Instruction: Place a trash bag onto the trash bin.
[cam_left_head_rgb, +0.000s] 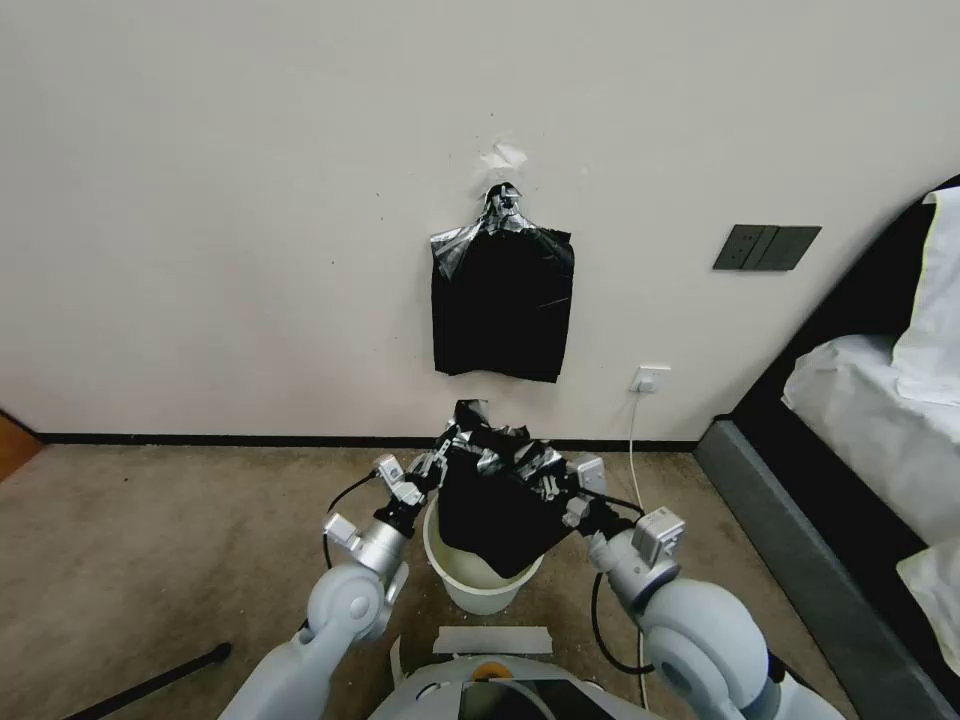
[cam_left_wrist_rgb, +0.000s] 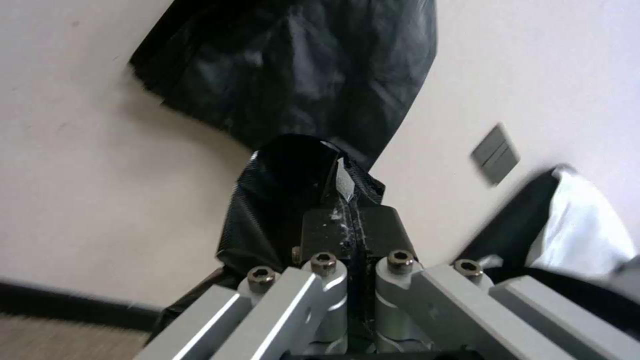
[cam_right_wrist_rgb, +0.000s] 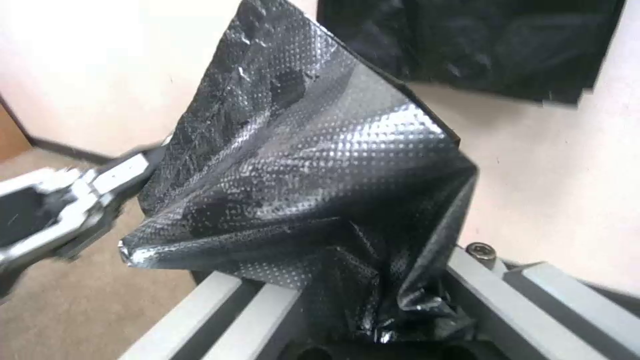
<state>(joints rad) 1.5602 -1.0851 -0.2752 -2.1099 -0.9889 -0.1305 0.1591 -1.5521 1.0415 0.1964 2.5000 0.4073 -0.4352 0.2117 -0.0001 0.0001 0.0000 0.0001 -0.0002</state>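
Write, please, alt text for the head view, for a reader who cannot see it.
Both hands hold a black trash bag by its top edge over a cream-white trash bin on the carpet, the left hand and right hand at either side. The bag's bottom hangs into the bin. Behind, a bundle of black bags hangs on the wall.

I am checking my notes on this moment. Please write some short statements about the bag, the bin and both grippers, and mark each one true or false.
1. Both grippers hold the thin glossy black trash bag. True: left gripper, right gripper.
2. The bag hangs into the round cream-white plastic trash bin. True.
3. The bin lies on its side. False: it stands upright on the carpet.
4. The flat black bag bundle lies on the floor. False: it hangs on the wall.
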